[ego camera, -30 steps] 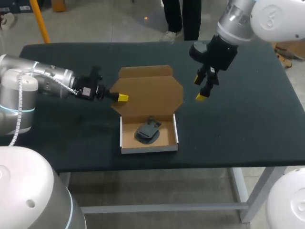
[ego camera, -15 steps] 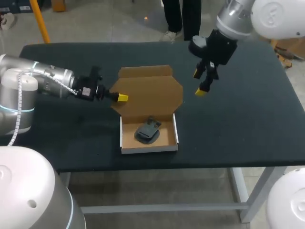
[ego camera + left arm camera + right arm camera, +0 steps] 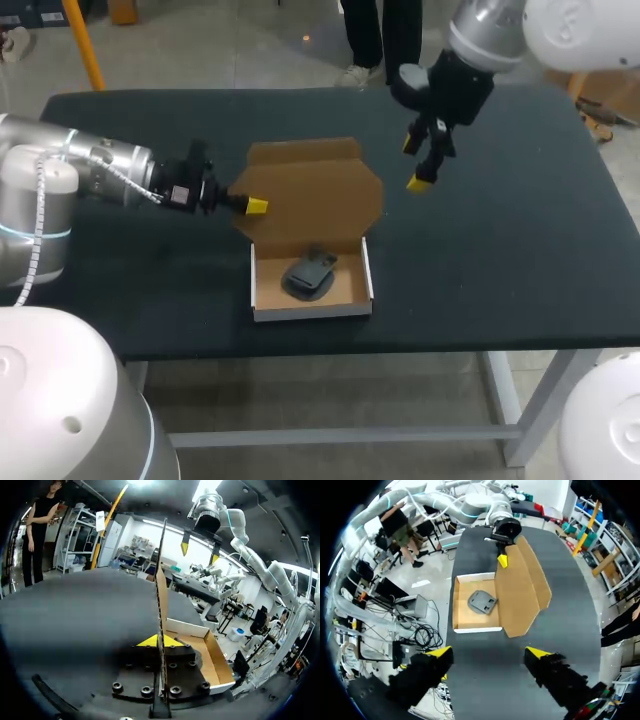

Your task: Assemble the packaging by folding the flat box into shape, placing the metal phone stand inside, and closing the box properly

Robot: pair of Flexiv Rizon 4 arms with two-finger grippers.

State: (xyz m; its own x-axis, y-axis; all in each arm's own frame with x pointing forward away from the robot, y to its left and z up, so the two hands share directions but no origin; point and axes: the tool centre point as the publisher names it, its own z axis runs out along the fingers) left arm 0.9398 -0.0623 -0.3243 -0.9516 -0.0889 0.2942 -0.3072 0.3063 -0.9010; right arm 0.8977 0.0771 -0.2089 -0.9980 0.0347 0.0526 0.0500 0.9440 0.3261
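Head view, with both wrist views. The box [image 3: 262,292] sits at the centre of the frame on the dark desk [image 3: 520,260]. Its tray is folded up, and its lid [image 3: 315,190] lies open behind the tray, toward the upper centre of the frame. The phone stand [image 3: 308,276], dark grey and folded flat, lies inside the tray near its middle.

The hinge crease, which is the long axis for the coming fold, runs left to right along the tray's far wall. Closing therefore calls for the lid to swing about this line, toward the lower frame and down over the tray.

The left claw [image 3: 252,205] is the nearer one. It comes in from centre left and pinches the lid's left edge. In the left wrist view the board stands edge-on between the two yellow tips of the left claw [image 3: 160,641], with a tip pressed to each face.

The right claw [image 3: 415,165] hangs at upper right with its fingers spread, holding nothing. It is above the desk, beside the lid's right corner and apart from it. In the right wrist view the whole box lies ahead of the right claw [image 3: 489,652].

The board is brown inside, and the tray walls are white outside. The lid has cut corners and a creased tuck flap [image 3: 305,150] along its far edge.
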